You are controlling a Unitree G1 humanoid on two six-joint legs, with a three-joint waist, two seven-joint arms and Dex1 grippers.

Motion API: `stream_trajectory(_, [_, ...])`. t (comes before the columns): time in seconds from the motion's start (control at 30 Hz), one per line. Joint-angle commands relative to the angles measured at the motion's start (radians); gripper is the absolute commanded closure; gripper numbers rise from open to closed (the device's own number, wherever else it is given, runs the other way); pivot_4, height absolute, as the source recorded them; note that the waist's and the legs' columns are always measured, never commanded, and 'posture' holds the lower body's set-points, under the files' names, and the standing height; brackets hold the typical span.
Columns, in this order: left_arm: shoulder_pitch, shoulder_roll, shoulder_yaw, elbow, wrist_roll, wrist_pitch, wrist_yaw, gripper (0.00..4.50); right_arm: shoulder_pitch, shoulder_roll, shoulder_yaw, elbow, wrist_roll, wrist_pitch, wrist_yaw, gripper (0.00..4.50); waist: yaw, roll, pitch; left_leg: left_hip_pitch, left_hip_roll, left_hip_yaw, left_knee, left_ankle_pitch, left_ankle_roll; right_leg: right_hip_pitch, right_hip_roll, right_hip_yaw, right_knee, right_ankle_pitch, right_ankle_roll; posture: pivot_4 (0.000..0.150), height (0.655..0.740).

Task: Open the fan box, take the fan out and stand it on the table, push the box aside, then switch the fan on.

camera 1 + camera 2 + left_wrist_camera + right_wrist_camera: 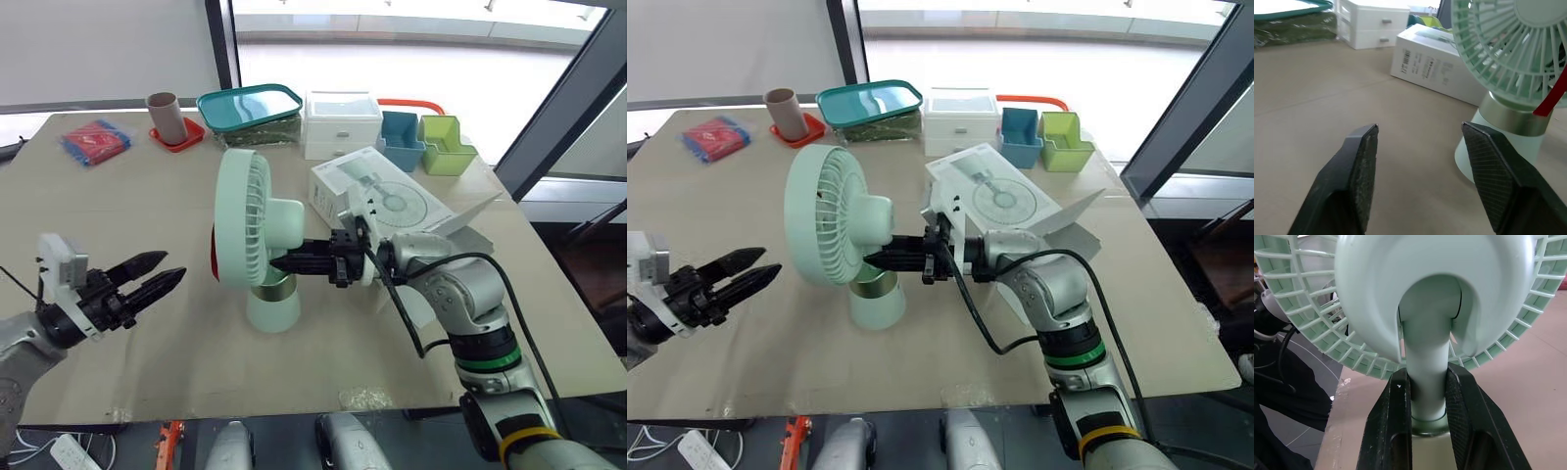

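The pale green fan (243, 227) stands upright on its round base (272, 305) in the middle of the table, its grille facing my left side. My right gripper (286, 262) is shut on the fan's neck (1426, 382) from behind, one black finger (1391, 421) on each side of it. The white fan box (390, 199) lies just behind my right wrist, its end flap hanging open toward the table's right edge. My left gripper (159, 272) hovers open over the table to the left of the fan, a hand's width from it, with nothing between its fingers (1362, 161).
Along the back stand a brown cup on a red coaster (168, 117), a teal lidded container (250, 106), a white drawer unit (341, 122), and blue (399, 139) and green (446, 144) organisers. A red and blue packet (95, 140) lies back left. The table's front edge (245, 409) is near.
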Motion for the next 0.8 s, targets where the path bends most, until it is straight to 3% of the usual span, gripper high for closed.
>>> stream_trajectory(0.03, [-0.030, 0.011, -0.092, 0.031, 0.069, -0.048, -0.073, 2.88, 0.009, -0.013, -0.016, -0.070, 0.034, -0.048, 0.029, 4.13, 0.000, 0.000, 0.000, 0.000, 0.000, 0.000, 0.000, 0.000, 0.000, 0.000, 0.000, 0.000, 0.000, 0.000, 0.000, 0.150, 0.7400])
stream_trajectory(0.17, [-0.060, 0.009, -0.153, 0.066, 0.118, -0.070, -0.102, 4.32, 0.015, -0.011, -0.001, -0.066, 0.015, -0.075, 0.028, 4.13, 0.000, 0.000, 0.000, 0.000, 0.000, 0.000, 0.000, 0.000, 0.000, 0.000, 0.000, 0.000, 0.000, 0.000, 0.000, 0.150, 0.7400])
stream_trajectory(0.2, [-0.071, 0.005, -0.170, 0.076, 0.139, -0.086, -0.103, 4.43, 0.018, -0.011, 0.009, -0.064, 0.000, -0.092, 0.025, 4.13, 0.000, 0.000, 0.000, 0.000, 0.000, 0.000, 0.000, 0.000, 0.000, 0.000, 0.000, 0.000, 0.000, 0.000, 0.000, 0.150, 0.7400])
stream_trajectory(0.8, [-0.156, -0.021, -0.294, 0.136, 0.220, -0.126, -0.168, 4.48, 0.030, 0.034, 0.082, 0.009, -0.099, -0.256, 0.003, 4.13, 0.000, 0.000, 0.000, 0.000, 0.000, 0.000, 0.001, 0.000, 0.000, 0.000, 0.000, 0.000, 0.001, 0.000, 0.000, 0.150, 0.7400])
